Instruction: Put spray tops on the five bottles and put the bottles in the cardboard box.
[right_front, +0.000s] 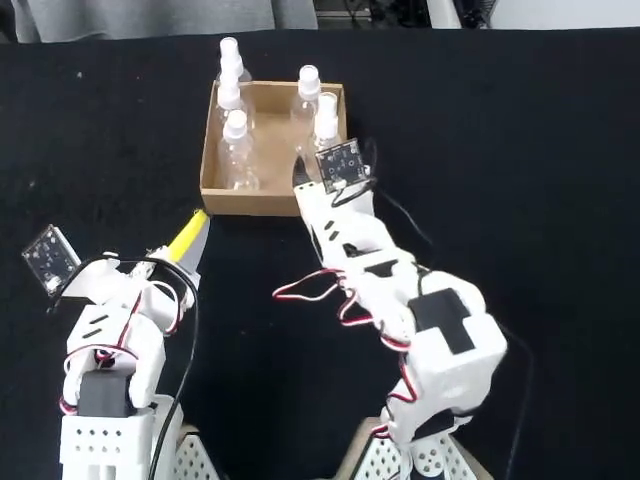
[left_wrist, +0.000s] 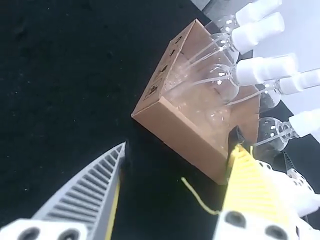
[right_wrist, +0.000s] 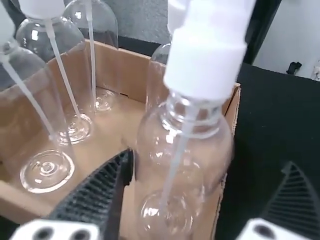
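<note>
Right wrist view: the right gripper (right_wrist: 207, 162) has its jaws spread, with the nearest bottle (right_wrist: 185, 150) standing between them in the corner of the cardboard box (right_wrist: 115, 65). One black finger is just beside the bottle and the other is well apart, so nothing is gripped. The spray top (right_wrist: 207, 55) is on.

High view: four other bottles (right_front: 238, 150) stand in the box with tops on, so all five appear boxed. The left gripper (right_front: 190, 235) sits near the box's front corner over the black table (right_front: 500, 150). The left wrist view shows its jaws open and empty.

Handling:
- The bottles look like empty thin clear plastic, so probably light, easy to tip, smooth and a bit slippery. They likely flex if squeezed hard.
- The best hold is on the body below the shoulder. The white top could twist or pop off.

Room:
- The box walls are low and the bottle sits tight against the corner wall.
- A neighbouring bottle is close behind it, so moving sideways risks knocking it over.
- Above the box and on the table around it there is open room, so straight up or straight back looks safest for the right arm.
</note>
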